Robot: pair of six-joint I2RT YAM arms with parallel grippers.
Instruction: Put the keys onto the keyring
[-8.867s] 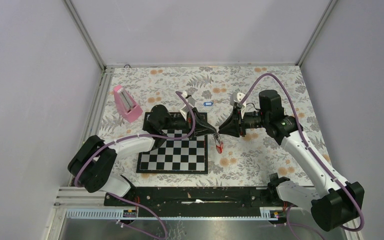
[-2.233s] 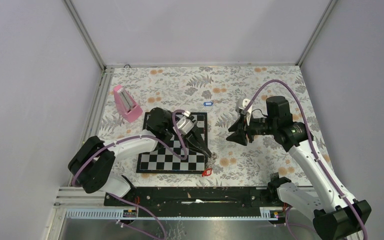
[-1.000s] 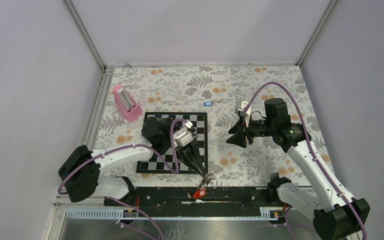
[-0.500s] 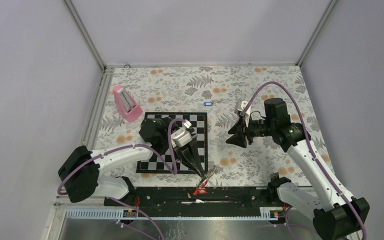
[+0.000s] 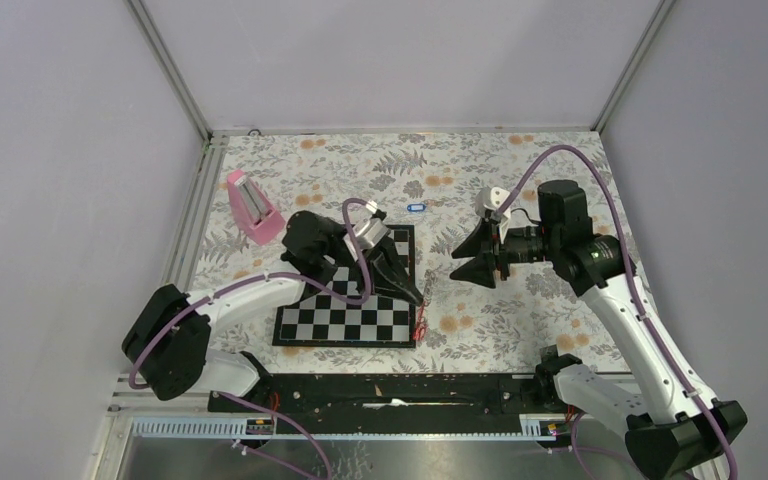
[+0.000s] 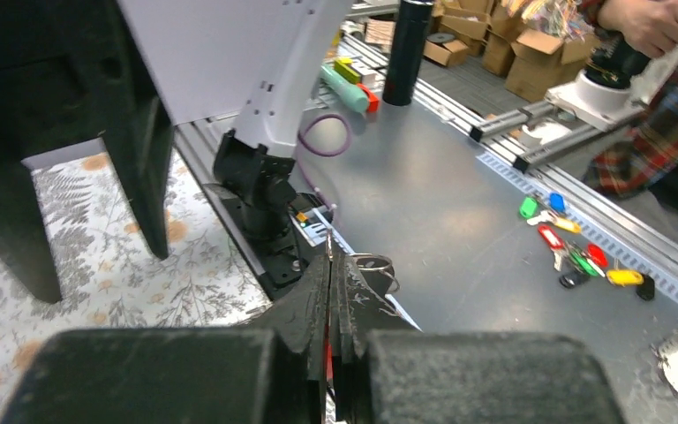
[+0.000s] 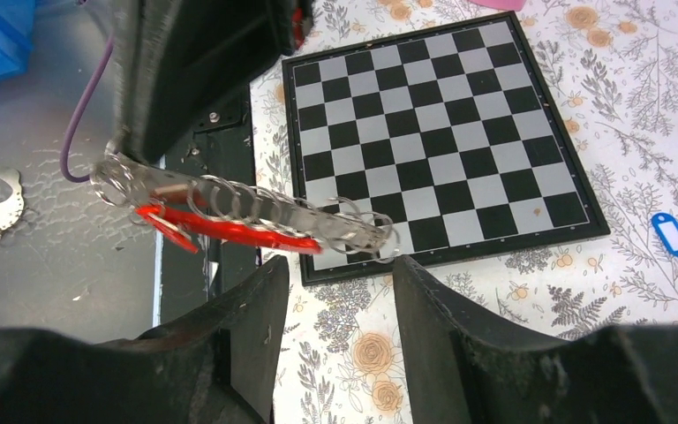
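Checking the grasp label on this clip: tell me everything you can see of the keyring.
The keyring is a string of thin silver metal rings overlapping along a pale flat strip, with a red plastic-looking piece hanging under it. It is off the table, slanting in the air, pinched at one end by the shut left gripper. Its free end, a small ring, points toward the open right gripper without touching it. From above, mainly the red piece shows, dangling just off the chessboard.

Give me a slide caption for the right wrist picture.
Left gripper holds the keyring near the chessboard; the blue-tagged key lies apart on the table.
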